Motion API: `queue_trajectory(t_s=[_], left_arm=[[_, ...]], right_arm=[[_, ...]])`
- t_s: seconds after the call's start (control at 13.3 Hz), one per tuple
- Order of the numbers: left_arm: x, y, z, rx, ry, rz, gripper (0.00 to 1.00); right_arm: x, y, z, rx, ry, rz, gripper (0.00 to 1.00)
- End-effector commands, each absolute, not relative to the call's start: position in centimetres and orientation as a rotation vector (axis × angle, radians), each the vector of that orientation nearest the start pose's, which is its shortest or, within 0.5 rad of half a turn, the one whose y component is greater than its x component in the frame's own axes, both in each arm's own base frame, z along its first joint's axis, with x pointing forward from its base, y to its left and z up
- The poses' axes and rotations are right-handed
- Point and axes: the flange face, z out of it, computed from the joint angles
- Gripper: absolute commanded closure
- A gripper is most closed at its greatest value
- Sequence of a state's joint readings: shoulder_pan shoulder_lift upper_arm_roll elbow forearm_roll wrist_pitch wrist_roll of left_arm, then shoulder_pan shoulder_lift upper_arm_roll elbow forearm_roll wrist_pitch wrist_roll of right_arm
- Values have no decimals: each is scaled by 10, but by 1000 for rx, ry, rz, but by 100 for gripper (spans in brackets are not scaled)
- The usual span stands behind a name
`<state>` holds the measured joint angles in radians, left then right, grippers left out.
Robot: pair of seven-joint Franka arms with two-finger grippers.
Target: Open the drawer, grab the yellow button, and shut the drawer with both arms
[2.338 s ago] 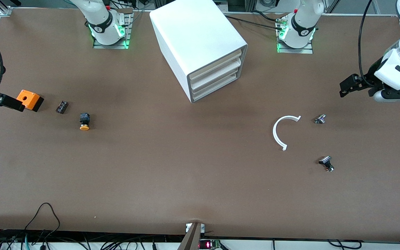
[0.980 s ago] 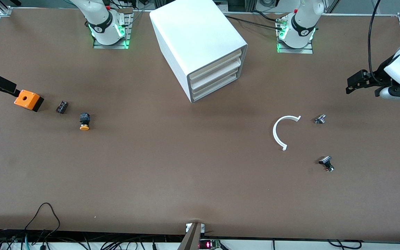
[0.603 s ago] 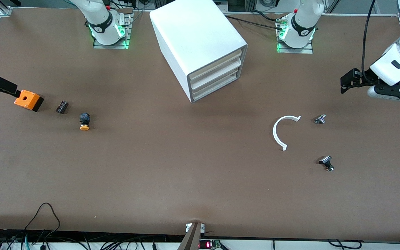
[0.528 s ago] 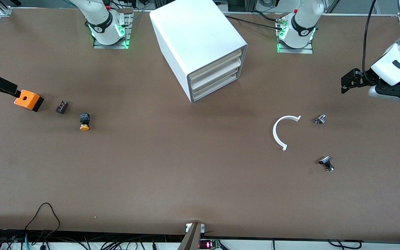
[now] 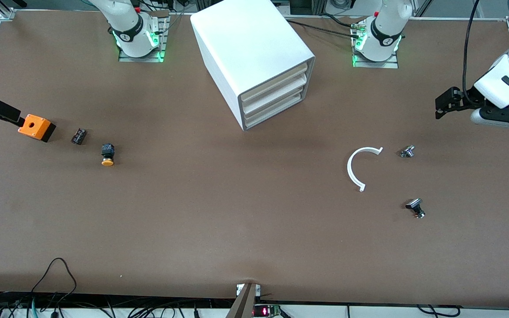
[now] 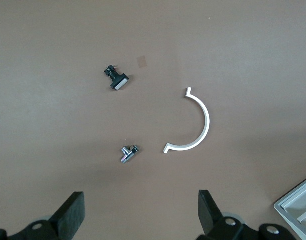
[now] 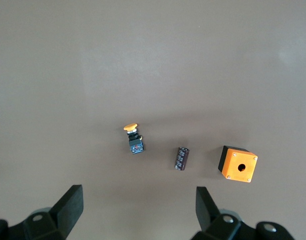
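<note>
The white cabinet (image 5: 245, 48) stands midway between the arms' bases. Its top drawer (image 5: 276, 78) is closed, as are the two lower ones. The button (image 5: 108, 155), with its yellow cap and black body, lies on the table toward the right arm's end; it also shows in the right wrist view (image 7: 134, 140). My right gripper (image 5: 11, 115) hangs open and empty beside the orange box (image 5: 36, 127); in its own view (image 7: 138, 212) the fingers are wide apart. My left gripper (image 5: 443, 106) hangs open and empty over the table's left-arm end; its own view (image 6: 138, 220) shows it empty.
A small black part (image 5: 78, 136) lies between the orange box and the button. A white half-ring (image 5: 355, 170) and two small silver-black parts (image 5: 407, 151) (image 5: 415, 208) lie toward the left arm's end. A cabinet corner (image 6: 297, 210) shows in the left wrist view.
My right gripper shifted a little beside the orange box. My left arm swayed a little at its end of the table. The drawers stayed shut.
</note>
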<state>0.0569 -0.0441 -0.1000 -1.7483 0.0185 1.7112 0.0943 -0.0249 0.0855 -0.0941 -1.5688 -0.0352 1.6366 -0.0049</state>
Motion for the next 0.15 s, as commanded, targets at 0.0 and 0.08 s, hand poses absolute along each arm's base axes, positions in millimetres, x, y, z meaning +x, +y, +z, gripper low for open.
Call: queue_trajectory(t_s=[0.0, 0.08], left_arm=[[553, -22, 582, -3099, 230, -15, 0], [553, -22, 583, -3099, 232, -20, 0]], right_arm=[[576, -69, 581, -3163, 176, 5, 0], [575, -70, 576, -3163, 176, -12, 0]])
